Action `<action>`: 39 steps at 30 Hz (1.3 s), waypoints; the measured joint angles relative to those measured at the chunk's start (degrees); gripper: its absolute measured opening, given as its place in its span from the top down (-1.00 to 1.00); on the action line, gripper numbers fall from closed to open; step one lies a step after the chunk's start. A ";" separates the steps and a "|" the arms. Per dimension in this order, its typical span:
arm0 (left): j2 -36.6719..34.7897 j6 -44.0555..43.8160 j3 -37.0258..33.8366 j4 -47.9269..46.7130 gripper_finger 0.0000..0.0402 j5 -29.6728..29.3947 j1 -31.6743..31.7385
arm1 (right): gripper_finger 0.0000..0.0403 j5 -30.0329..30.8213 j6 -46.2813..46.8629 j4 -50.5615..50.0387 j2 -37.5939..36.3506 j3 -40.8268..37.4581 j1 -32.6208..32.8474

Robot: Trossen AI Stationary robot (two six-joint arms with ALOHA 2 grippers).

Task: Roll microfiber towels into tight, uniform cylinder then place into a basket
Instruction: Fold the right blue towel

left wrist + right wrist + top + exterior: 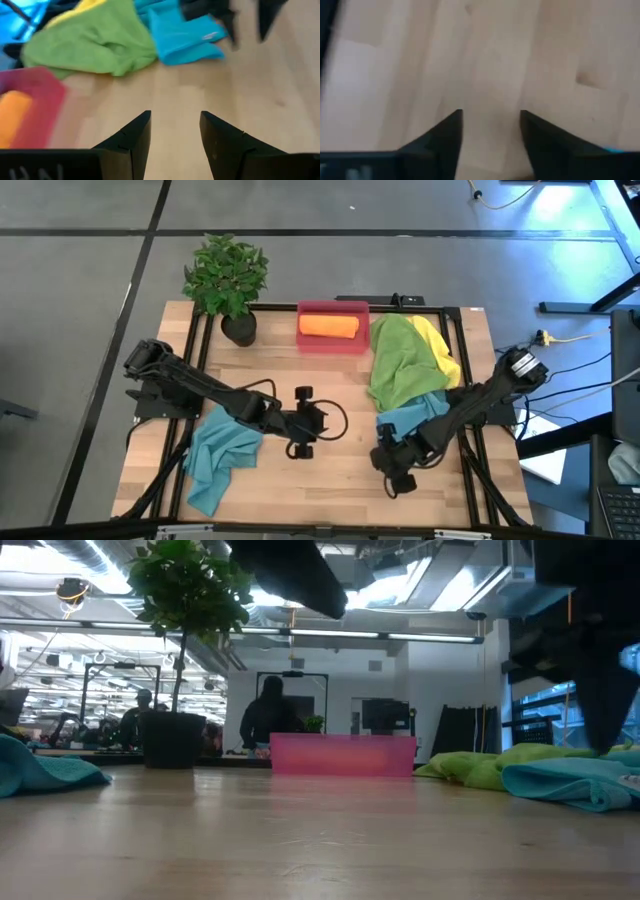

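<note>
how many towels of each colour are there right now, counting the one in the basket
orange towel, rolled in the basket: 1
green towel: 1
yellow towel: 1
teal-blue towels: 2
total: 5

bare bench (340,385) lies open from the centre up to the basket (333,340). the potted plant (227,280) flanks that lane on one side, the green towel (398,360) on the other; one teal towel lies at the lower left, the other just below the green towel.
</note>
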 joint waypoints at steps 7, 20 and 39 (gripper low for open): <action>-0.04 -0.14 0.50 1.09 0.22 2.88 -0.42 | -0.31 0.30 -5.40 -3.76 2.34 -0.02 -1.82; 1.10 -1.37 0.39 1.32 0.22 3.01 0.65 | 0.00 0.15 -17.21 -5.04 6.33 0.15 -4.11; -0.18 6.18 1.99 1.24 0.22 0.16 -0.49 | 0.97 21.26 -20.69 -22.62 6.52 21.68 -6.95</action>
